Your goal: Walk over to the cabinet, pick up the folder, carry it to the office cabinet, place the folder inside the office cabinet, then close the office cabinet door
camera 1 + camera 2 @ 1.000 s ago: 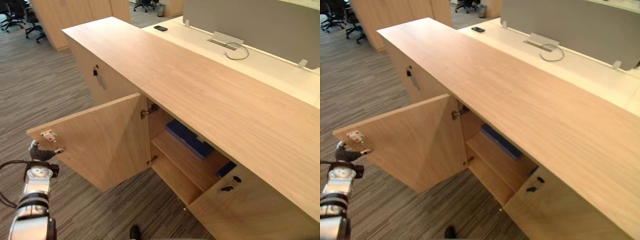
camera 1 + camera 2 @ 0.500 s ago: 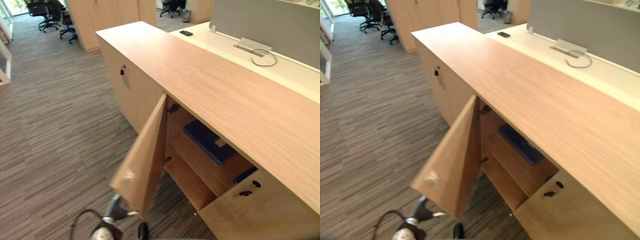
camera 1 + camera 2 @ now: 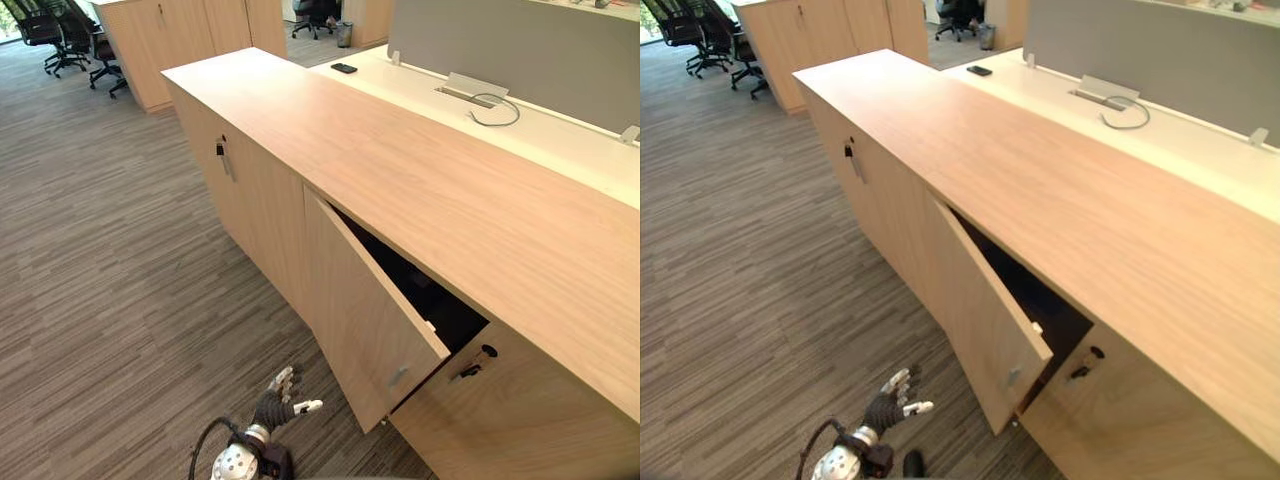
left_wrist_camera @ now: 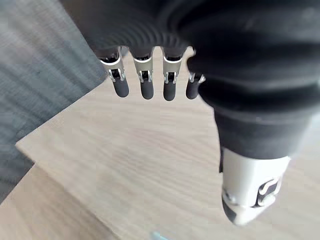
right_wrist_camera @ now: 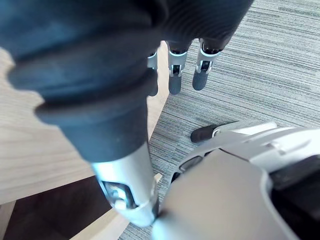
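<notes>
We stand over one striped grey carpet, the widest thing here, and on it runs one long office cabinet with a pale wood top and three door fronts that we can count. Behind it lies one white desk backed by one grey partition, and far off stand more wood cabinets with black office chairs too bunched for us to count. Of the three fronts, two are flush and one, the middle door, hangs ajar, hinged on its left with its free edge swung out over the carpet. The gap behind it is dark, so we cannot tell where the folder lies; neither hand holds it. Our left hand hovers low near the door's lower free corner, apart from it, its fingers straight and spread with the thumb out to one side and the door's wood showing past them. Our right hand hangs beside a wood edge, fingers loosely straight and pointing at the carpet, holding nothing. We count two keys, one in the left front and one in the right front. On the desk lie one looped cable and one dark phone.
</notes>
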{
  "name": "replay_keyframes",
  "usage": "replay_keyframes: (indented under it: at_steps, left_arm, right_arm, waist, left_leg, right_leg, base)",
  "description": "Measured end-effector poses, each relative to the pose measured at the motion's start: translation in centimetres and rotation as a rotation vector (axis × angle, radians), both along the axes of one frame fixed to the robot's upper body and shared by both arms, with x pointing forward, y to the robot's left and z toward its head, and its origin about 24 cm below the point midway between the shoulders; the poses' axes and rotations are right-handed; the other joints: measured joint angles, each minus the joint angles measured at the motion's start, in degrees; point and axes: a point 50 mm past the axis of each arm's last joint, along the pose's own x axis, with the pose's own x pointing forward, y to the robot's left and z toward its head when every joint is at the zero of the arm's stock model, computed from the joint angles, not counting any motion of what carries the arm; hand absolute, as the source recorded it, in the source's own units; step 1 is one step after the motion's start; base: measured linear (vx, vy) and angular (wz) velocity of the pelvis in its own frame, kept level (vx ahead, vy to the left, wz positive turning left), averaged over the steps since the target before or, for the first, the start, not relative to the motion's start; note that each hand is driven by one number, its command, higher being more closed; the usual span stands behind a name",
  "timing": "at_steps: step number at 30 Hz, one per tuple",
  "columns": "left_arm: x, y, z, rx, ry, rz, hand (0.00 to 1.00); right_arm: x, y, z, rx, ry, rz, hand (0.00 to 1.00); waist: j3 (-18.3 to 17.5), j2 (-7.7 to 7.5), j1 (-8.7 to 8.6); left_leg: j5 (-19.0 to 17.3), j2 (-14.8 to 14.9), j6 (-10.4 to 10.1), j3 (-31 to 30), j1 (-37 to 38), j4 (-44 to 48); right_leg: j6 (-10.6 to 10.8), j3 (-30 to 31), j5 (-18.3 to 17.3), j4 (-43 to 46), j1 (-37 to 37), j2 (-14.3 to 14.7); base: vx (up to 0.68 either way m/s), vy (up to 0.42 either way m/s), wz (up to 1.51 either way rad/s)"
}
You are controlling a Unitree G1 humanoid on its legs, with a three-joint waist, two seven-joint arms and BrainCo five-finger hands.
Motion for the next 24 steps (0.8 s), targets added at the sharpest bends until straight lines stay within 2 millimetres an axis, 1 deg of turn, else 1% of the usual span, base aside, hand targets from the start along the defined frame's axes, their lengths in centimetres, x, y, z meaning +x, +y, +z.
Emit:
replay_keyframes:
  at_steps: [1, 2, 3, 4, 5, 6, 7, 8, 9, 10, 12, 13, 14, 15, 16, 17, 18, 19, 20, 21, 22, 23, 24]
  left_arm:
    - [-0.5, 0.6, -0.8, -0.047, 0.060, 0.054, 0.00]
    - [-0.8, 0.9, -1.2, -0.068, 0.089, 0.083, 0.00]
    - [-1.1, 1.5, -1.7, -0.101, 0.129, 0.138, 0.00]
    - [-1.4, 2.1, -1.9, -0.123, 0.151, 0.190, 0.00]
    - [-1.5, 2.5, -2.0, -0.135, 0.156, 0.220, 0.00]
    - [-1.8, 3.4, -2.1, -0.154, 0.162, 0.298, 0.00]
    - [-2.2, 4.3, -2.2, -0.163, 0.165, 0.373, 0.00]
    - [-2.3, 4.6, -2.3, -0.161, 0.169, 0.396, 0.00]
    - [-2.0, 4.9, -2.2, -0.160, 0.163, 0.414, 0.00]
    - [-1.9, 5.1, -2.2, -0.163, 0.161, 0.452, 0.00]
    - [-2.6, 5.6, -2.5, -0.143, 0.179, 0.527, 0.00]
    - [-2.9, 5.7, -2.7, -0.135, 0.190, 0.563, 0.00]
    - [-3.0, 5.8, -2.8, -0.124, 0.196, 0.579, 0.00]
    - [-3.1, 5.9, -3.1, -0.111, 0.207, 0.605, 0.00]
    - [-3.4, 6.2, -3.5, -0.103, 0.229, 0.652, 0.00]
    - [-3.7, 6.2, -3.9, -0.107, 0.251, 0.683, 0.00]
    - [-4.7, 6.4, -4.9, -0.113, 0.313, 0.756, 0.00]
    - [-6.0, 6.8, -5.8, -0.102, 0.383, 0.815, 0.00]
    - [-6.8, 7.0, -6.3, -0.098, 0.425, 0.854, 0.00]
    - [-8.7, 7.7, -6.8, -0.096, 0.485, 0.945, 0.00]
    - [-9.6, 8.2, -7.1, -0.082, 0.512, 0.984, 0.00]
    - [-10.9, 8.7, -7.3, -0.057, 0.557, 1.013, 0.00]
    - [-11.3, 8.8, -7.4, -0.046, 0.571, 1.016, 0.00]
  right_arm:
    - [0.0, -0.2, 0.0, -0.001, 0.000, -0.003, 0.00]
    - [0.0, -0.2, 0.0, 0.001, 0.000, -0.002, 0.00]
    - [0.0, -0.2, 0.0, 0.001, -0.002, -0.001, 0.00]
    - [0.1, -0.3, 0.1, 0.001, -0.004, 0.001, 0.00]
    - [0.1, -0.4, 0.1, 0.002, -0.006, 0.003, 0.00]
    - [0.0, -0.7, 0.1, 0.001, -0.003, 0.003, 0.00]
    - [0.0, -0.8, 0.1, 0.001, -0.003, 0.003, 0.00]
    - [0.0, -0.8, 0.1, 0.002, -0.003, -0.002, 0.00]
    - [-0.2, -0.8, 0.1, 0.003, -0.001, -0.024, 0.00]
    - [-0.3, -0.9, 0.1, 0.002, 0.004, -0.034, 0.00]
    - [-0.3, -0.9, 0.2, -0.004, 0.009, -0.029, 0.00]
    - [0.0, -1.0, 0.3, -0.011, 0.002, -0.016, 0.00]
    - [0.1, -1.0, 0.3, -0.014, -0.001, -0.005, 0.00]
    - [0.4, -1.0, 0.3, -0.018, -0.010, 0.002, 0.00]
    - [0.9, -0.9, 0.4, -0.021, -0.029, 0.005, 0.00]
    - [1.0, -0.9, 0.5, -0.023, -0.031, 0.012, 0.00]
    - [1.3, -0.9, 0.6, -0.029, -0.043, 0.026, 0.00]
    - [1.5, -0.7, 0.5, -0.029, -0.041, 0.055, 0.00]
    - [1.5, -0.3, 0.4, -0.018, -0.038, 0.068, 0.00]
    - [1.4, 0.3, 0.3, -0.005, -0.035, 0.096, 0.00]
    - [1.2, 1.0, 0.2, 0.013, -0.030, 0.094, 0.00]
    - [0.9, 1.4, 0.1, 0.023, -0.024, 0.088, 0.00]
    - [0.9, 1.5, 0.1, 0.025, -0.025, 0.085, 0.00]
  waist:
    - [0.18, 0.12, -0.10]
    - [0.30, 0.16, -0.14]
    - [0.98, 0.22, -0.18]
    - [1.58, 0.60, -0.15]
    - [1.77, 0.77, -0.14]
    - [2.27, 1.38, -0.09]
    - [2.67, 1.75, 0.16]
    - [3.11, 1.43, 0.20]
    - [4.01, 1.55, 0.07]
    - [5.16, 1.70, 0.48]
    - [5.64, 1.45, 1.28]
    - [5.76, 1.46, 2.02]
    - [5.79, 1.41, 2.09]
    - [5.82, 1.37, 2.09]
    - [5.88, 1.32, 2.38]
    - [5.90, 1.34, 2.64]
    - [5.77, 1.51, 2.90]
    - [5.72, 1.05, 3.30]
    - [5.22, 0.29, 3.38]
    - [4.10, -1.58, 3.23]
    - [3.24, -2.91, 3.42]
    - [2.32, -4.01, 3.62]
    - [2.24, -4.20, 3.61]
  left_leg:
    - [-0.32, 0.13, -0.07, 0.24, 0.49, 0.15]
    - [-0.78, 0.19, -0.13, 0.32, 0.58, 0.79]
    - [-3.04, 0.51, -0.28, 0.49, -0.07, 4.32]
    - [-6.69, 1.59, -0.38, 0.72, -1.93, 10.13]
    - [-8.48, 2.32, -0.32, 0.72, -2.75, 13.06]
    - [-11.51, 4.34, -0.76, 0.92, -3.97, 18.23]
    - [-12.60, 5.99, -0.94, 0.79, -4.88, 23.03]
    - [-12.51, 6.07, -0.82, -0.14, -6.35, 26.76]
    - [-11.68, 6.39, 0.12, -2.23, -8.67, 32.56]
    - [-10.56, 6.86, -0.17, -4.58, -9.98, 37.93]
    - [-8.46, 7.08, -0.84, -6.71, -12.32, 44.89]
    - [-11.22, 6.36, -0.97, -7.68, -12.95, 47.39]
    - [-13.69, 5.50, -0.87, -8.61, -12.85, 47.07]
    - [-16.47, 3.80, -1.67, -10.48, -12.16, 43.99]
    - [-17.89, 1.46, -2.55, -14.30, -10.10, 35.89]
    - [-17.89, 0.46, -2.58, -16.36, -8.70, 30.96]
    - [-17.67, -0.75, -2.39, -19.78, -6.29, 24.10]
    - [-13.72, -1.07, -2.45, -20.35, -4.65, 22.37]
    - [-14.18, -1.08, -2.07, -18.36, -3.98, 21.81]
    - [-14.10, -1.20, -1.82, -15.49, -2.96, 19.41]
    - [-13.91, -1.24, -1.74, -13.41, -2.18, 17.67]
    - [-13.58, -1.28, -1.48, -10.72, -1.07, 15.37]
    - [-13.45, -1.35, -1.32, -9.73, -0.46, 14.53]
  right_leg:
    - [-0.02, 0.12, -0.02, -0.03, 0.46, 0.10]
    - [-0.03, 0.14, -0.06, -0.12, 0.86, 0.21]
    - [-0.41, 0.22, -0.40, -0.06, 1.73, 0.45]
    - [-1.09, 0.40, -1.27, 0.30, 2.30, 0.93]
    - [-1.29, 0.57, -1.55, 0.41, 2.64, 1.40]
    - [-1.92, 1.41, -2.16, 0.84, 3.40, 2.93]
    - [-2.74, 2.46, -2.91, 1.20, 3.85, 3.98]
    - [-3.07, 2.96, -3.26, 1.57, 4.13, 4.28]
    - [-3.48, 3.19, -3.65, 2.31, 4.55, 4.57]
    - [-3.97, 3.98, -4.08, 3.18, 5.48, 5.03]
    - [-5.14, 6.97, -4.84, 4.59, 5.66, 5.50]
    - [-5.22, 9.06, -4.89, 4.93, 5.73, 5.52]
    - [-5.23, 9.79, -4.90, 5.00, 5.70, 5.50]
    - [-4.82, 10.67, -4.66, 5.32, 5.49, 5.40]
    - [-4.58, 12.33, -4.81, 6.22, 4.91, 5.36]
    - [-4.35, 13.34, -4.94, 6.64, 4.41, 5.35]
    - [-3.64, 15.25, -5.41, 7.30, 3.29, 5.59]
    - [-2.98, 17.71, -5.94, 7.62, 2.97, 5.75]
    - [-2.83, 19.03, -5.99, 7.38, 2.94, 5.19]
    - [-2.71, 20.24, -5.88, 6.14, 2.56, 4.05]
    - [-2.39, 21.21, -5.65, 5.37, 1.99, 3.08]
    - [-1.63, 22.37, -5.00, 4.41, 1.06, 2.00]
    - [-1.13, 22.36, -4.62, 3.93, 1.01, 1.48]
  base:
    - [0.04, -0.017, -0.06]
    - [0.03, -0.036, -0.08]
    - [0.00, -0.050, -0.10]
    - [0.00, -0.062, -0.13]
    - [-0.03, -0.082, -0.25]
    - [-0.02, -0.108, -0.37]
    - [-0.01, -0.103, -0.34]
    - [-0.02, -0.102, -0.23]
    - [-0.03, -0.118, -0.23]
    - [-0.03, -0.150, -0.42]
    - [0.02, -0.117, -0.65]
    - [0.05, -0.054, -0.67]
    - [0.08, -0.011, -0.68]
    - [0.13, 0.049, -0.63]
    - [0.14, 0.085, -0.71]
    - [0.14, 0.145, -0.89]
    - [0.12, 0.186, -1.02]
    - [0.11, 0.194, -1.02]
    - [0.14, 0.187, -1.05]
    - [0.16, 0.149, -0.91]
    - [0.21, 0.149, -1.15]
    - [0.18, 0.104, -0.89]
    - [0.17, 0.085, -0.77]
